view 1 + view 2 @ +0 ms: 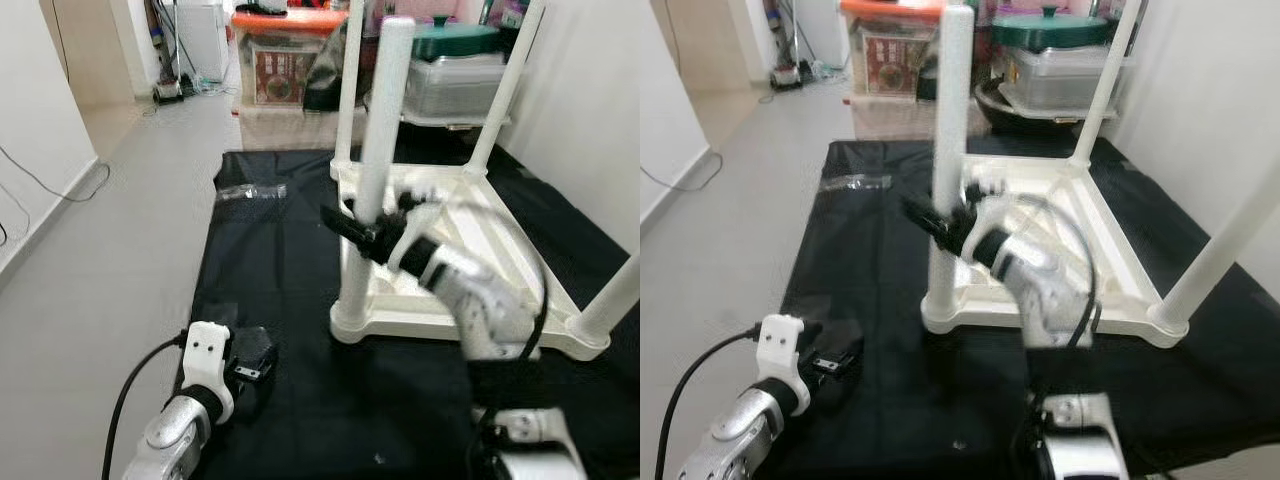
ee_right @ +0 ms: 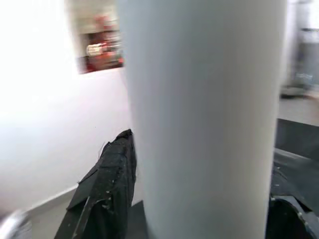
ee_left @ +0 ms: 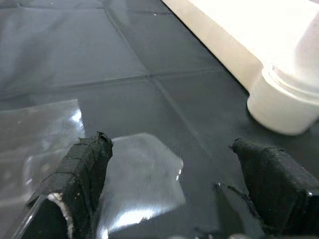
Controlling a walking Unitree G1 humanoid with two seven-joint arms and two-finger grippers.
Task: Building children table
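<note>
R hand [image 1: 362,228] clamped round near white table leg [image 1: 372,160] of upturned kids' table [image 1: 470,270]. L hand [image 3: 174,169] fingers apart, low over black mat [image 1: 270,290] w/ clear plastic bag [image 3: 134,184].

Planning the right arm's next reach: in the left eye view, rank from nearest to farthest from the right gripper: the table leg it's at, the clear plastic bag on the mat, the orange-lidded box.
1. Table leg, between the right gripper fingers.
2. Clear plastic bag, on the black mat, to the robot's left.
3. Orange-lidded box, far back on the floor.

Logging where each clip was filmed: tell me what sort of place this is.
Probably a home hallway or spare room used for storage: grey floor, stacked storage boxes, and a black mat holding an upturned white table.
</note>
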